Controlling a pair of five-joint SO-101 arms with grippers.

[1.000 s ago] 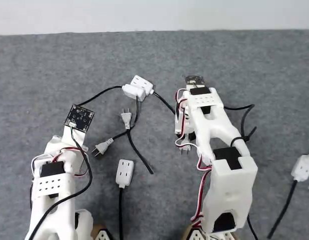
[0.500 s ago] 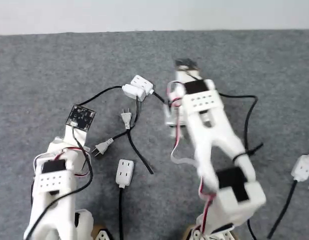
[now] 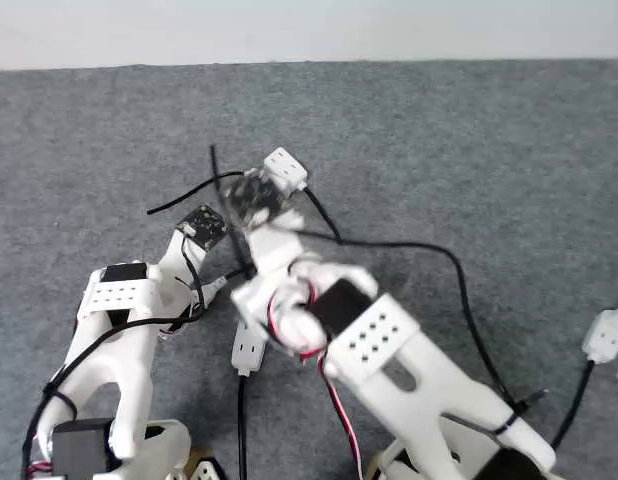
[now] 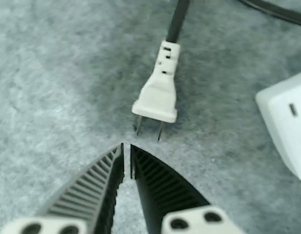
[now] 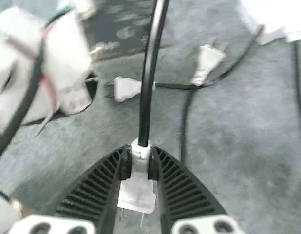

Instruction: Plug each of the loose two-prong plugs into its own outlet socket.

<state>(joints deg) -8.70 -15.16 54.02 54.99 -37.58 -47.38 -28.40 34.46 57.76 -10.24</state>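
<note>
grey felt-like mat point(image 3: 509, 180) covers the table up to a pale wall point(image 3: 309, 30) at the far edge. from above, the left arm point(image 3: 119, 330) stands by the near left corner. the right arm point(image 3: 389, 350) slants in from the near right corner toward the middle, where black cords point(image 3: 389, 243) cross. one white outlet socket point(image 3: 285, 168) lies at mid-table toward the far edge, a second socket point(image 3: 247, 350) lies by the near edge against the right arm, and a third socket point(image 3: 606, 335) sits at the right edge.

on the left wrist view, the left gripper point(image 4: 126, 146) has its fingers together on nothing. a loose plug point(image 4: 158, 97) lies flat on the mat just beyond the tips, prongs toward them and apart from them. a socket block point(image 4: 287, 122) lies beside it.

on the right wrist view, the right gripper point(image 5: 138, 158) is clamped on the held plug point(image 5: 137, 192) at its neck, where the cord point(image 5: 150, 73) enters. another plug point(image 5: 126, 88) and a farther plug point(image 5: 206, 58) lie on the mat beyond.

the plugs look light, hard and smooth, and their stiffish cords are likely to tug and twist them. the flat sides of the body behind the prongs seem the best hold. the sockets look light enough to slide when pushed, so they probably need bracing.
</note>
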